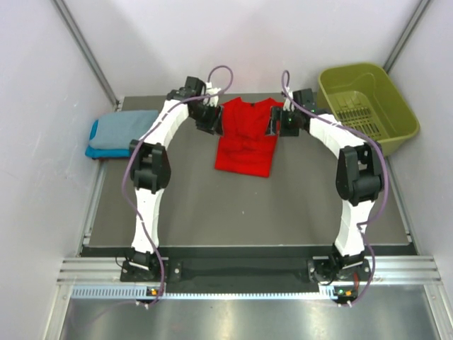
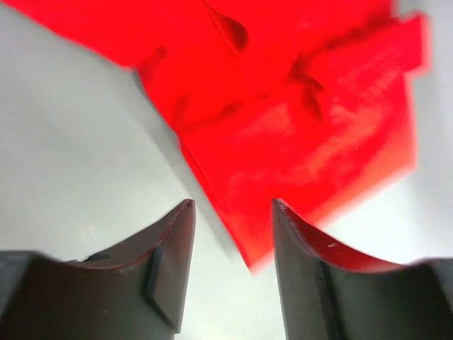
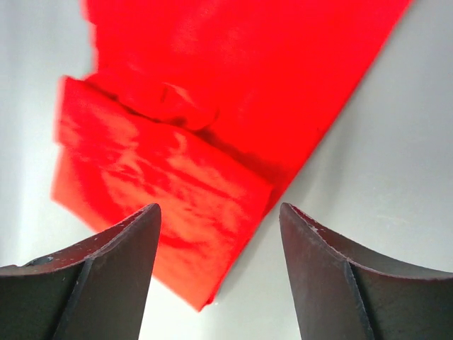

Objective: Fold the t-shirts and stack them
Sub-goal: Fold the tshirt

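The red t-shirt (image 1: pixel 244 138) lies mid-way along the table's (image 1: pixel 248 212) far edge, sleeves tucked in, so it looks about half folded. The left gripper (image 1: pixel 210 117) and right gripper (image 1: pixel 279 122) flank it, fingers apart and gripping nothing. The folded blue t-shirts (image 1: pixel 120 133) wait at the far left corner. The last folds and the stacking are left to do.

1. A red t-shirt (image 1: pixel 244 142) lies partly folded on the dark table (image 1: pixel 248 205), towards its far edge, with the collar pointing away from the arm bases.
2. The left gripper (image 1: pixel 210 119) is at the shirt's left shoulder and the right gripper (image 1: pixel 278 122) at its right shoulder.
3. A folded grey-blue t-shirt (image 1: pixel 124 129) rests on a turquoise t-shirt (image 1: pixel 94 142) at the far left.
4. An olive-green basket (image 1: pixel 352 69) stands at the far right.
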`<state>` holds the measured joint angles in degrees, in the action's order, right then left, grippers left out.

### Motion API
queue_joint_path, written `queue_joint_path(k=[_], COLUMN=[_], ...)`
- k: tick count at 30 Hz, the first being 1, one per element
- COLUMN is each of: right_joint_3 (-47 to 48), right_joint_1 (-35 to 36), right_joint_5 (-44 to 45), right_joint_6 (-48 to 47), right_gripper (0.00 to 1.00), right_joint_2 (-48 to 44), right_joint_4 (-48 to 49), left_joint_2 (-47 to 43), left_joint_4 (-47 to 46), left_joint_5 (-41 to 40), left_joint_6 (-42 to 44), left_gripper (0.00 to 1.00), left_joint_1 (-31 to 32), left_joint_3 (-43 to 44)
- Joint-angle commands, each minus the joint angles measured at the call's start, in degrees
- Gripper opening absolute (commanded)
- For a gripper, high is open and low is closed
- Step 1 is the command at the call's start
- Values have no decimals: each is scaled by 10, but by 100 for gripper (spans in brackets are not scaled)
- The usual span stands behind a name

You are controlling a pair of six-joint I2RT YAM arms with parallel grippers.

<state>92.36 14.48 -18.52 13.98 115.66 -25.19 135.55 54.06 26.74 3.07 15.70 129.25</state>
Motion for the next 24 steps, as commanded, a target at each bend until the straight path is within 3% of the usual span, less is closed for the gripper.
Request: queue_joint_path(k=[1, 3, 7, 9, 24], right_joint_3=[22, 24, 29, 37, 91], right_joint_1=[16, 35, 68, 81, 104], right_joint_5=[-25, -54, -64, -72, -117], right_joint_6=[-22, -23, -28, -29, -19], right_gripper=[69, 68, 69, 69, 69], right_joint_2=[-46, -40, -21, -3, 75], right_joint_4=[15, 17, 12, 11, -5], left_joint_2=[-118, -149, -150, -135, -49], left_joint_4=[-25, -44, -47, -41, -66], left_joint_5=[34, 59, 93, 119, 137], left_joint_6=[-5, -15, -24, -22, -51], left_gripper=[56, 59, 64, 99, 99], left_joint_1=[-1, -1, -1, -1, -2], left_joint_3=[-106, -170, -206, -206, -175])
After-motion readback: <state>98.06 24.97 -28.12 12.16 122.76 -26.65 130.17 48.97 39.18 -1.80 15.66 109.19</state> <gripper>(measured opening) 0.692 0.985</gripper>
